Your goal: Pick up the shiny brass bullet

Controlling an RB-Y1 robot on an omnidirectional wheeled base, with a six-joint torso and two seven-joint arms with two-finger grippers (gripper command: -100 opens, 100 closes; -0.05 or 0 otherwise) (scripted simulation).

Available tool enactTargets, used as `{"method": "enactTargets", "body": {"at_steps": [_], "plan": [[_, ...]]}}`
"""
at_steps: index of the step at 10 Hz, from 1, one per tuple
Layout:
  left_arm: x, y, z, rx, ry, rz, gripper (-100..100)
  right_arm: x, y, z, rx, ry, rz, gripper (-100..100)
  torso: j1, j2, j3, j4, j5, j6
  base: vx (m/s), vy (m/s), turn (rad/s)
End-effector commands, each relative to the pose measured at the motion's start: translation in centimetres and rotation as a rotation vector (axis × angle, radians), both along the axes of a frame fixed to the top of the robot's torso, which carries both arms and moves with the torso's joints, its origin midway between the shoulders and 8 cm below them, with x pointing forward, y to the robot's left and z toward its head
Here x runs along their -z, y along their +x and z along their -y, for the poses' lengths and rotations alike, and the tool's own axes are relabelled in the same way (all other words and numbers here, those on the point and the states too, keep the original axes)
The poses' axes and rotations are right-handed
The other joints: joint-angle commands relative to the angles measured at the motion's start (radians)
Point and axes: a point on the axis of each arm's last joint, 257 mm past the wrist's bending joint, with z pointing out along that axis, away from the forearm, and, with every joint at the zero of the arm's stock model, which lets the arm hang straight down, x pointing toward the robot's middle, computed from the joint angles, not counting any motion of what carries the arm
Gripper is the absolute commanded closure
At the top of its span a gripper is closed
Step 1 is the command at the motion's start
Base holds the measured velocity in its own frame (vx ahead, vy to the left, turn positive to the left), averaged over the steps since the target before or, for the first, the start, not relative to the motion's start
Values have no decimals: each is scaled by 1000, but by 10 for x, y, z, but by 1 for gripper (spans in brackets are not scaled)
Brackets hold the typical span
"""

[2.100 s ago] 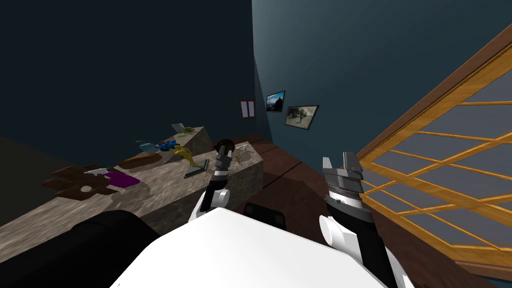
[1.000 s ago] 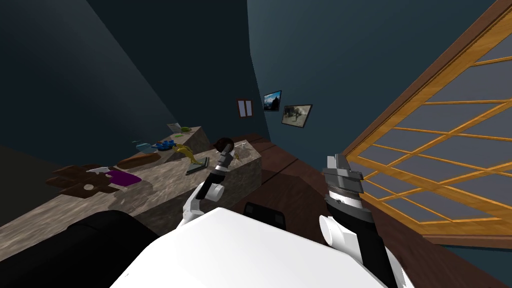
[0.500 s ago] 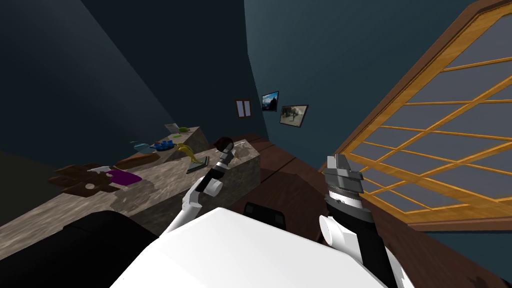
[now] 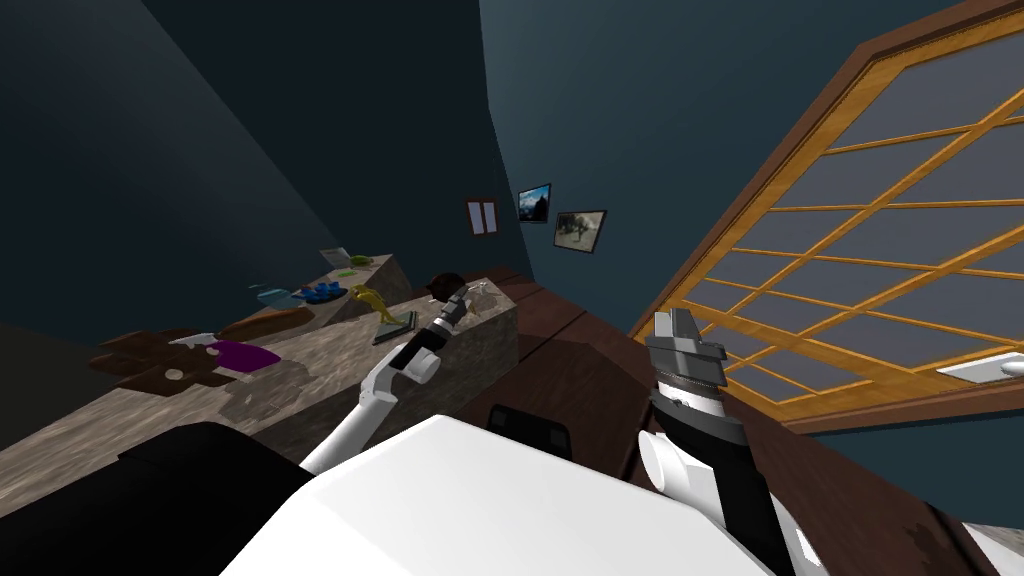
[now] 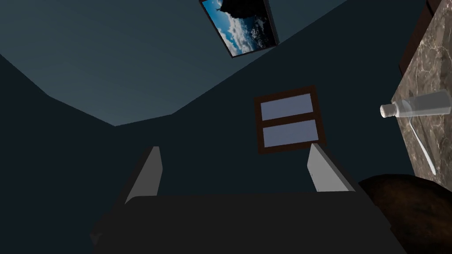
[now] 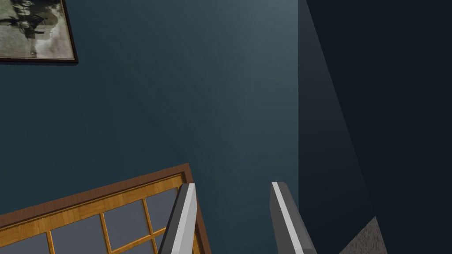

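Note:
My left gripper reaches over the far end of the marble counter, next to a dark brown round thing. Its fingers stand open with nothing between them. Beside it the left wrist view shows a clear bottle with a white cap standing on the marble, a pale spoon and the dark brown thing. I cannot make out a brass bullet. My right gripper is held up to the right of the counter, its fingers apart and empty.
On the counter are a gold figurine on a dark base, blue items, a purple cloth and brown flat shapes. A wooden lattice window fills the right. A dark box sits on the brown floor.
My left arm has stretched forward, taking its gripper further along the counter's far end. The head view has turned a little to the right. The right arm has turned at the wrist.

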Motion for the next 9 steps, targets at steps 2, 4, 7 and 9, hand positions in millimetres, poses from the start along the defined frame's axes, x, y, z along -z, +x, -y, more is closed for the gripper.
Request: {"method": "enactTargets", "body": {"at_steps": [2,4,7,9], "plan": [[12,9,-9,-4,45,-68,-100,0,0,0,0,0,0,0,0,-1,-1,0,0,0,-47,-8,-48],[27,15,-21,-15,87,-139,-100,0,0,0,0,0,0,0,1,-2,-1,0,0,0,-42,-9,-139],[41,18,-32,-31,118,-202,-100,0,0,0,0,0,0,0,1,-4,-2,-1,0,0,-11,-7,-54],[63,20,-54,-61,168,-295,-100,0,0,0,0,0,0,0,1,-5,-3,-1,0,0,9,-8,-139]]}}
